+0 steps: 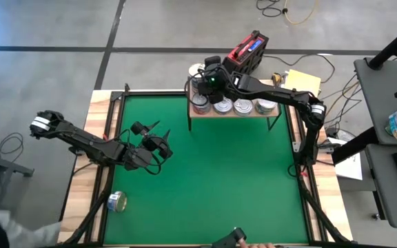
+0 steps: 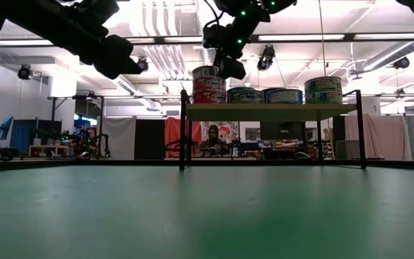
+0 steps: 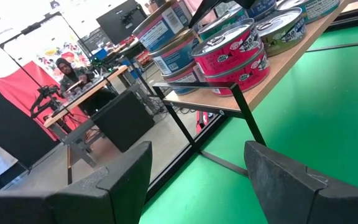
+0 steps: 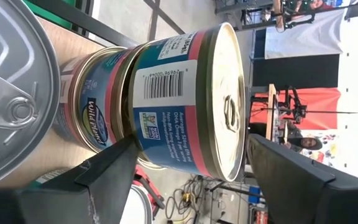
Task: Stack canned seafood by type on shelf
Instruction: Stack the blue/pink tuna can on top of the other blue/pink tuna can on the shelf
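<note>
The shelf (image 1: 233, 114) stands at the mat's far edge and bears several tins of canned seafood (image 1: 243, 107); two red-labelled tins (image 3: 232, 53) are stacked at its left end. Behind them a gold-lidded tin (image 4: 191, 99) sits on a blue-labelled tin (image 4: 95, 106). My right gripper (image 4: 191, 165) is open, with its fingers close on either side of the gold-lidded tin. My left gripper (image 1: 158, 146) hovers open over the mat's left half, holding nothing. One loose tin (image 1: 117, 202) lies on the mat at the near left.
The green mat (image 1: 212, 179) has free room in its middle and right. A red and black box (image 1: 248, 54) stands beyond the shelf. A person's hand (image 1: 257, 244) shows at the near edge.
</note>
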Motion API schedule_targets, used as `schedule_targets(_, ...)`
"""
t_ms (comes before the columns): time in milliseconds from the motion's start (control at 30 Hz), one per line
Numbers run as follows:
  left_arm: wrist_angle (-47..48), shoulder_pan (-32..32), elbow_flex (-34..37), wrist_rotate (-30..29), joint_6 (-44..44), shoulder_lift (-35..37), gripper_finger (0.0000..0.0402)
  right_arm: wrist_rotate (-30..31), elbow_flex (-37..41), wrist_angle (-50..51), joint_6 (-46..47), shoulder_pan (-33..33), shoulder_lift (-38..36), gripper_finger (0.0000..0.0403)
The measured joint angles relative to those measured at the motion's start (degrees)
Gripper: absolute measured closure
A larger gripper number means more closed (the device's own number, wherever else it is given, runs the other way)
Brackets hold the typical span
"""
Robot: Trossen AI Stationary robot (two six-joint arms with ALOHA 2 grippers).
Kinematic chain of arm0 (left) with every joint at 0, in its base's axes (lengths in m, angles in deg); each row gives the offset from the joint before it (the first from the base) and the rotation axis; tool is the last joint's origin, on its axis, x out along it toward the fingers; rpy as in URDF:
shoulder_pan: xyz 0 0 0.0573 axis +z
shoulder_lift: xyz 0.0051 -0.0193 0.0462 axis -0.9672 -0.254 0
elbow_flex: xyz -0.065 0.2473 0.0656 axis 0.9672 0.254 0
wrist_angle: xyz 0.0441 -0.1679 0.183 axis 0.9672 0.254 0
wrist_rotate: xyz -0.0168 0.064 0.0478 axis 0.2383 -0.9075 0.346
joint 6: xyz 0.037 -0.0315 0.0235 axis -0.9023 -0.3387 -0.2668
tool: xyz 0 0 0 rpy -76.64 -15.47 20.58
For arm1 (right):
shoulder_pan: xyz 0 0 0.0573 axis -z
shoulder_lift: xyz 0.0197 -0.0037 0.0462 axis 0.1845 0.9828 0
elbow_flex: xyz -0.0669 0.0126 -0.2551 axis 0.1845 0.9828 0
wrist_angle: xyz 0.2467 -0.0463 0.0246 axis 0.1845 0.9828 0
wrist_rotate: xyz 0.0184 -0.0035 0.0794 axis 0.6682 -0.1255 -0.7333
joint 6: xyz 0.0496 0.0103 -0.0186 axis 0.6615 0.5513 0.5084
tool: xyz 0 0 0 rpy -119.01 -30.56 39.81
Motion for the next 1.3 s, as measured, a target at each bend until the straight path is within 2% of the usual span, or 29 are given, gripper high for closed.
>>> schedule_targets(267,0.02,0.00,0.00,0.00,0.00,0.00,0.0162,1.08,-0.07,0.04,1.15,-0.65,-0.02,0.0092)
schedule_targets(567,0.27,0.00,0.00,0.00,0.20,0.00,0.0162,1.94,-0.07,1.47,1.53,-1.03,-0.13,0.0096)
schedule_targets(933,0.43,-0.01,0.00,0.00,0.22,0.00,0.0162,2.11,-0.07,3.35,3.59,-1.90,-1.45,0.0083)
schedule_targets(1033,0.39,0.00,0.00,0.60,0.24,0.00,0.0162,1.85,-0.07,6.65,6.67,-2.88,-2.86,0.0087)
schedule_targets(1167,0.09,0.00,0.00,2.78,0.28,0.00,0.0162,0.16,-0.07,12.89,15.33,-4.69,-5.10,0.0101)
schedule_targets(1300,0.00,0.00,-0.26,4.90,0.27,0.00,0.0162,-6.86,-0.04,19.25,26.48,-6.43,-7.07,0.0122)
